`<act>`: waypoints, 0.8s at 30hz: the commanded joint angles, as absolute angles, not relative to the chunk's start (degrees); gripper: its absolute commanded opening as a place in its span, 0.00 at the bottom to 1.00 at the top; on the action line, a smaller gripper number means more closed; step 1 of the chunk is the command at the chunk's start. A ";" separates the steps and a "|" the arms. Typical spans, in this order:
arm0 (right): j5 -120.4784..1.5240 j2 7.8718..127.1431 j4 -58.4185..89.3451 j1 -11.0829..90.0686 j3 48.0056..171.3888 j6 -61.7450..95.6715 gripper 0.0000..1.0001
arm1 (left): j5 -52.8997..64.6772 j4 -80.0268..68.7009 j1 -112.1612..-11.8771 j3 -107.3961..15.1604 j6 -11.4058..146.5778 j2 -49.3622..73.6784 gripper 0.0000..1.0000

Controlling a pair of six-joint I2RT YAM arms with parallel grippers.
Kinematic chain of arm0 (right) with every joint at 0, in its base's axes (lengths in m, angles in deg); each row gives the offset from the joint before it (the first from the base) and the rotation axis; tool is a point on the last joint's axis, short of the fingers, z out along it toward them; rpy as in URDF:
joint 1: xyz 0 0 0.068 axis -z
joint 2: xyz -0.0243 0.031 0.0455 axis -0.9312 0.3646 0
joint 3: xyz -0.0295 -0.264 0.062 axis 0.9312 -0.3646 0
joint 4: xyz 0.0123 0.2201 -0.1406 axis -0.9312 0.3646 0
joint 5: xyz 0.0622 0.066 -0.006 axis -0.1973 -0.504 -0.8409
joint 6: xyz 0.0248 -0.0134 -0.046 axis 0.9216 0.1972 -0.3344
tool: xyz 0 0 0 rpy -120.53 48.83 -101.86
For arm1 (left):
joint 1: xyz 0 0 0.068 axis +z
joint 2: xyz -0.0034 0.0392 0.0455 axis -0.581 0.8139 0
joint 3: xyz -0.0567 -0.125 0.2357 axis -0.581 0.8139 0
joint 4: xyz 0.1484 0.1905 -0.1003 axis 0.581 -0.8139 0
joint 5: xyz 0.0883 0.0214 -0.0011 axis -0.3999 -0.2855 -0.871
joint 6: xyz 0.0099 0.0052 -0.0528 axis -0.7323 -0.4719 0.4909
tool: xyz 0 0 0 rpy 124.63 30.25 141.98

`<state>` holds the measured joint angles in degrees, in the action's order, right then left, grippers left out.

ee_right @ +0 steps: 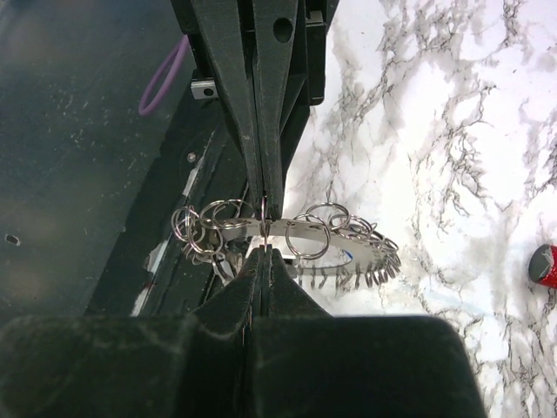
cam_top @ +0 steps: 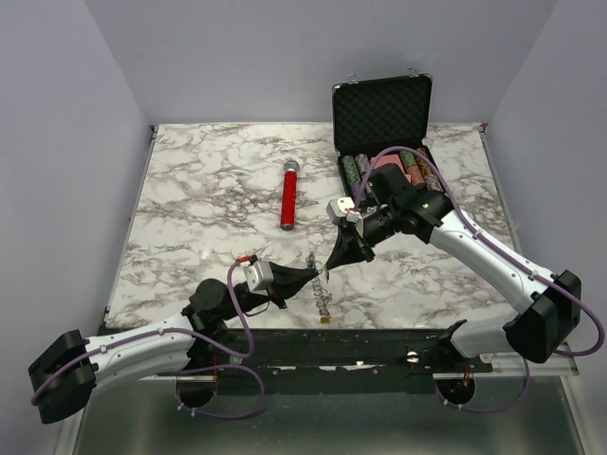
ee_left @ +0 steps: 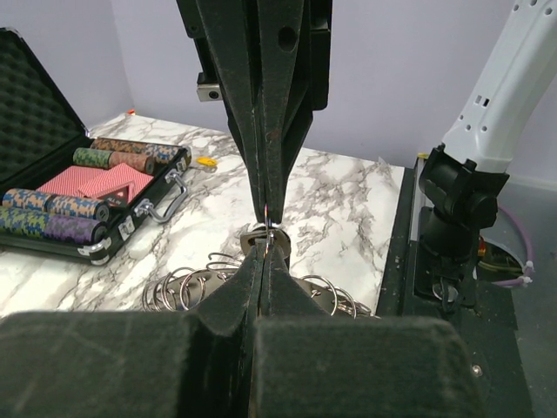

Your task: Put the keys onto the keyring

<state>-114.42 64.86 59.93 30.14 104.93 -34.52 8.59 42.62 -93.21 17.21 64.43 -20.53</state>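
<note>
The keyring [cam_top: 321, 296] is a thin metal band strung with several small split rings, its yellow tag [cam_top: 324, 319] at the low end. It hangs between my two grippers near the table's front edge. My left gripper [cam_top: 314, 274] and right gripper [cam_top: 331, 263] meet tip to tip. In the right wrist view the band [ee_right: 348, 237] runs across, and the left gripper [ee_right: 264, 202] is shut on one small ring and the right gripper on a key. The left wrist view shows the same two grips. The silver key hangs at the right gripper's tips; a blue streak [ee_right: 343, 254] shows under the band.
A red-handled microphone [cam_top: 288, 197] lies mid-table. An open black case [cam_top: 382, 112] with poker chips and cards stands at the back right, also in the left wrist view [ee_left: 52, 200]. The table's front edge and black frame lie just below the grippers.
</note>
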 commanded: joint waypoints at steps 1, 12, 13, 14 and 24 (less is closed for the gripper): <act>-115.20 63.68 62.06 30.65 105.34 -36.95 0.00 | 10.98 47.60 -92.13 19.72 63.30 -23.34 0.00; -120.39 64.65 74.72 30.56 106.84 -56.11 0.00 | 24.69 52.17 -87.03 21.48 63.21 -25.28 0.00; -120.48 64.65 74.90 30.56 106.92 -56.73 0.00 | 25.57 51.74 -86.85 21.05 62.95 -25.11 0.00; -120.30 64.74 75.16 30.56 107.01 -57.35 0.00 | 26.45 50.69 -86.76 20.43 62.43 -24.76 0.00; -116.35 66.32 71.30 30.39 108.95 -51.11 0.00 | 27.25 50.06 -86.76 17.53 61.81 -20.01 0.00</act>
